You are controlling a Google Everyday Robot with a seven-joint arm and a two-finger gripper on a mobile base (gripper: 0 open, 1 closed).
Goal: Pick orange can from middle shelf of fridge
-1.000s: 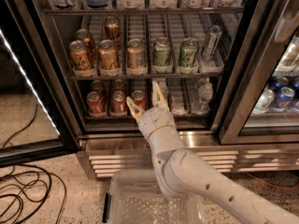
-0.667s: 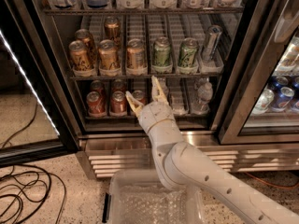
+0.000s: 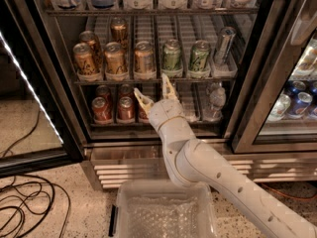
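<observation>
- While the jaws are being held spread apart with nothing between them, they are being carried inside the open fridge (image 3: 250,83), just under the front edge of the middle shelf (image 3: 99,81), at the end of the one arm (image 3: 208,167).
- Five orange-coloured cans are standing upright on the middle shelf: three in the front row and two further back in the left lanes.
- The nearest is being taken as the orange can (image 3: 144,58). It is in the front row, third lane, just left of a green can (image 3: 172,56).
- Key relation: the orange can is sitting above and slightly left of the jaws, with its long axis vertical. The jaws are being pointed up and inward, and one fingertip is overlapping the shelf edge to the can's right. Contact cannot be told.
- Judgement: a raise and a small leftward shift are being called for before any reach in, so that the can body is being straddled side to side.
- Risk being judged: the green can on one side and an orange neighbour (image 3: 115,58) on the other are leaving little room for spread jaws.
- Red cans (image 3: 125,108) and a clear bottle (image 3: 215,100) are being carried on the lower shelf, to the left and right of the jaws.
- In the clear bin (image 3: 138,183) on the floor under the arm, only a bubbled lining is being seen.
</observation>
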